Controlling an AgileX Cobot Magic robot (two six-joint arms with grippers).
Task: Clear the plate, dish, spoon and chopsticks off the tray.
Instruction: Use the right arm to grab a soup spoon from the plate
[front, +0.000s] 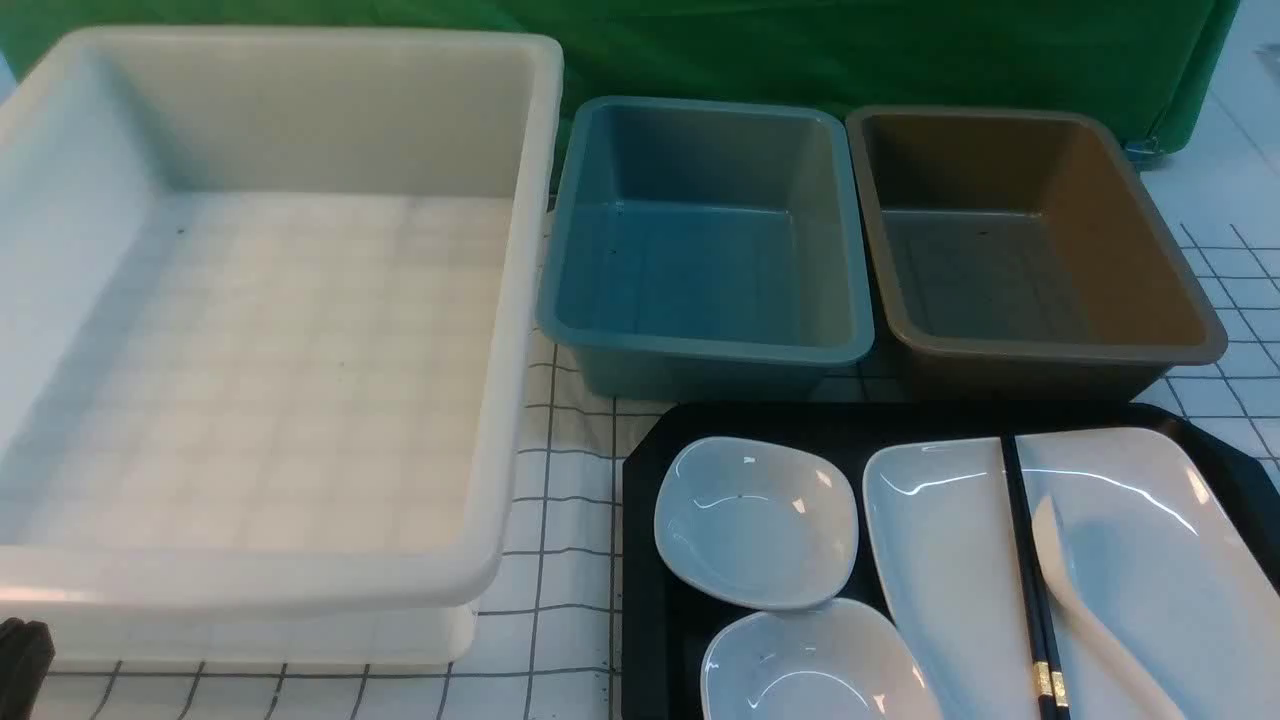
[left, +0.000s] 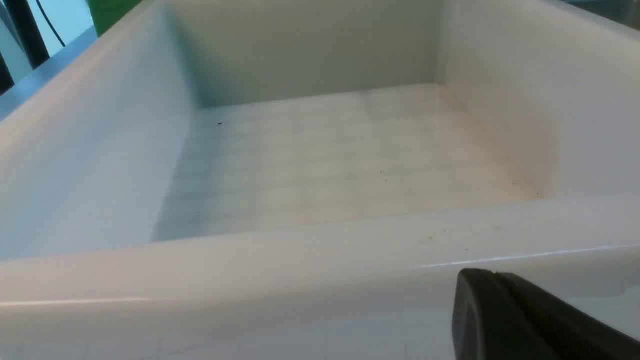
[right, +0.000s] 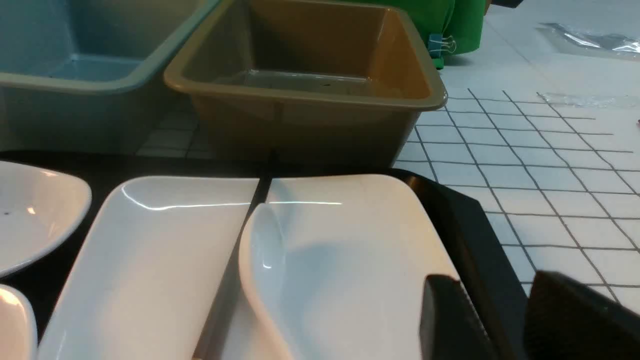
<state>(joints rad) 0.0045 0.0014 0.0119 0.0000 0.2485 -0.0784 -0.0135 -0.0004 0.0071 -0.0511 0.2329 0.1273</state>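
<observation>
Tray, black, on table front-right, just in front of blue & brown bins. Plate fills tray's R half. Chopsticks lie across plate near its middle, pair side by side, gold band at near end; any print on band too small to read. Spoon on plate just R of chopsticks, white, lying roughly along them. Two small dishes on tray's L half: far dish, near dish, rims almost touching, near one cut by frame edge.

R gripper: jaws apart w/ clear gap, grasping nothing. One finger over plate's R edge, the other out over the cloth, tray rim in the gap; contact can't tell.

L gripper: fingers pressed together, nothing between, low by near outer wall of white bin; only a black corner of it in front view.

Around: blue bin and brown bin side by side, white bin far L, much bigger. Grid cloth under all. Green backdrop behind, blue clip on its edge.
</observation>
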